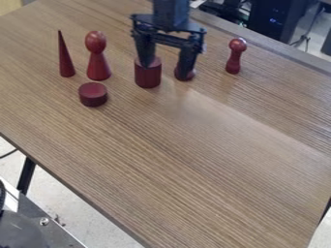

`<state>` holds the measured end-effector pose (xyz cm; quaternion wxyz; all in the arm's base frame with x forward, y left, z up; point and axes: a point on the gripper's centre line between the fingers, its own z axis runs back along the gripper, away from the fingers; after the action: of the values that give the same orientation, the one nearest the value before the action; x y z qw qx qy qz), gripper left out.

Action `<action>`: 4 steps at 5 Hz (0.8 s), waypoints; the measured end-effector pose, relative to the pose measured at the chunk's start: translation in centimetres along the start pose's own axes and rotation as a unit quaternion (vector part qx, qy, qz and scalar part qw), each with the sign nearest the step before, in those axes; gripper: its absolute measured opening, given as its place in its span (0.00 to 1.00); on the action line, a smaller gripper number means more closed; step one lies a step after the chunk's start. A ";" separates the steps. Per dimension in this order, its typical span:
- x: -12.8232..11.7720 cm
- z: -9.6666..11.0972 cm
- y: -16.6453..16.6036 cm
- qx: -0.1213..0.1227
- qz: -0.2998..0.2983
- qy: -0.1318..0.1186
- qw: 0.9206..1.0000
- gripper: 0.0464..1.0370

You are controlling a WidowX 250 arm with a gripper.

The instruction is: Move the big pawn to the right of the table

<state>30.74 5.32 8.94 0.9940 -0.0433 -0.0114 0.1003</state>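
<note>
Camera view: end effector (pixel 167 72) seemingly spread

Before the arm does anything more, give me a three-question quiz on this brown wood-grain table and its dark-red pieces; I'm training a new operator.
1. Multiple choice: how do the jaws of the black two-finger gripper stand?
a) pressed together
b) apart
c) closed on a cone

2. True or false: the low, round dark-red disc is nearer the camera than the big dark-red pawn with the egg-shaped head.

3. Fill in: the small dark-red pawn with the ball-shaped head stands farthest to the picture's ____ of all the pieces.

Key: 1 b; 2 true; 3 right
</note>
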 end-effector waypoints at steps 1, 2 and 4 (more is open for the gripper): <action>-0.3 0.4 1.3 -0.008 0.028 -0.008 1.000 0.96; -0.4 0.3 1.6 -0.007 0.032 -0.008 0.999 0.96; 1.1 3.7 3.0 0.033 0.040 -0.047 0.998 0.96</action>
<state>31.12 8.74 12.38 0.9885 -0.0059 -0.0528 0.1417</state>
